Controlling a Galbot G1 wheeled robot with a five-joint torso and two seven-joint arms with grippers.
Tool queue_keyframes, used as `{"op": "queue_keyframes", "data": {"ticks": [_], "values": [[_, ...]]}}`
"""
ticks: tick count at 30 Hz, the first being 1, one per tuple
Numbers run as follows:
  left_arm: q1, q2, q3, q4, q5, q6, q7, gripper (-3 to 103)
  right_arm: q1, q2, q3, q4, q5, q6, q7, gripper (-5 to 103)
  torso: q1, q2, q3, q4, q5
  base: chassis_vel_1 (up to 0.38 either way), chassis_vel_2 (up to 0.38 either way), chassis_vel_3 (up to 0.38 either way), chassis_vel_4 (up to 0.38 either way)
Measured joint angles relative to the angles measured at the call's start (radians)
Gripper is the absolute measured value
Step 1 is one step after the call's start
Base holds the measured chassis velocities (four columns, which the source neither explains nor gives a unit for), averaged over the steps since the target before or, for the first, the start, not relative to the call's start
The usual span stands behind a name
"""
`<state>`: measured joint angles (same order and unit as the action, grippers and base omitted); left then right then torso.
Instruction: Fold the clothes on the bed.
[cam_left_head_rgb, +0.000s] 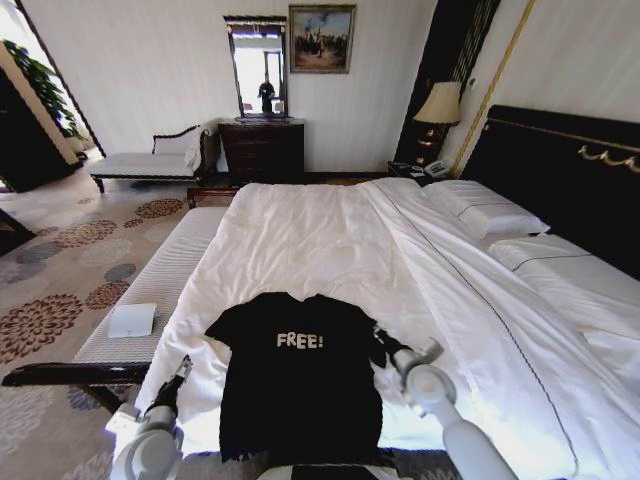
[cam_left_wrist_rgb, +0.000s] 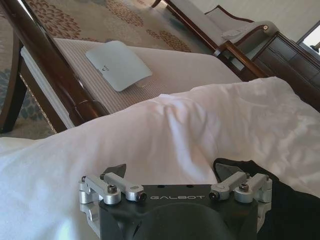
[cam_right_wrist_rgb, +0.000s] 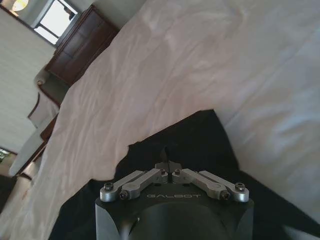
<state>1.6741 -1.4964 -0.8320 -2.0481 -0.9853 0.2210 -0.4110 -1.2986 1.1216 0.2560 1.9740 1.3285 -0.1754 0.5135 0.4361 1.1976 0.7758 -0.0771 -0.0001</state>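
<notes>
The clothes are one black T-shirt (cam_left_head_rgb: 300, 385) with white "FREE!" lettering, lying flat and face up near the foot of the white bed (cam_left_head_rgb: 300, 240). My left gripper (cam_left_head_rgb: 183, 368) hovers just off the shirt's left edge, over the duvet. In the left wrist view this gripper (cam_left_wrist_rgb: 172, 172) is open, and the black shirt (cam_left_wrist_rgb: 295, 210) lies beside one finger. My right gripper (cam_left_head_rgb: 383, 340) is at the shirt's right sleeve. Seen from the right wrist, that gripper (cam_right_wrist_rgb: 168, 159) is shut down on the black fabric (cam_right_wrist_rgb: 200, 145).
A long pale bench (cam_left_head_rgb: 160, 290) runs along the bed's left side with a small white pad (cam_left_head_rgb: 132, 320) on it, also seen from the left wrist as the pad (cam_left_wrist_rgb: 119, 65). Pillows (cam_left_head_rgb: 485, 210) and a dark headboard (cam_left_head_rgb: 560, 170) are at right. A dresser (cam_left_head_rgb: 262, 150) stands by the far wall.
</notes>
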Motion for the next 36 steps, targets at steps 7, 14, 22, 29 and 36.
{"op": "queue_keyframes", "data": {"ticks": [7,14,22,29,36], "values": [[-0.01,-0.011,-0.004,0.024,0.018,-0.003,0.0,100,0.088,0.027,-0.135,-0.048,-0.025,0.02,-0.029,0,0.0,0.0,0.0,0.0,0.0,0.0,0.0,0.0,0.0],[-0.032,-0.027,0.008,0.041,0.043,-0.004,-0.001,100,0.155,0.041,-0.202,-0.099,-0.029,0.024,-0.034,0,0.0,0.0,0.0,0.0,0.0,0.0,0.0,0.0,0.0],[-0.057,-0.038,0.016,0.053,0.058,-0.001,-0.008,100,0.17,0.055,-0.23,-0.14,-0.062,0.014,-0.036,0,0.0,0.0,0.0,0.0001,0.0001,0.0,0.0,0.0,0.0],[-0.078,-0.042,0.024,0.045,0.062,0.01,-0.011,100,0.12,0.038,-0.184,-0.069,-0.063,0.032,-0.112,17,0.0,0.0,0.0,0.0,0.0001,0.0,0.0,0.0,0.0],[-0.131,-0.015,0.035,0.033,0.059,0.048,-0.012,100,0.102,0.059,-0.048,-0.019,-0.056,0.111,-0.127,50,0.0,0.0,0.0,0.0001,0.0002,0.0,0.0,0.0,0.0]]}}
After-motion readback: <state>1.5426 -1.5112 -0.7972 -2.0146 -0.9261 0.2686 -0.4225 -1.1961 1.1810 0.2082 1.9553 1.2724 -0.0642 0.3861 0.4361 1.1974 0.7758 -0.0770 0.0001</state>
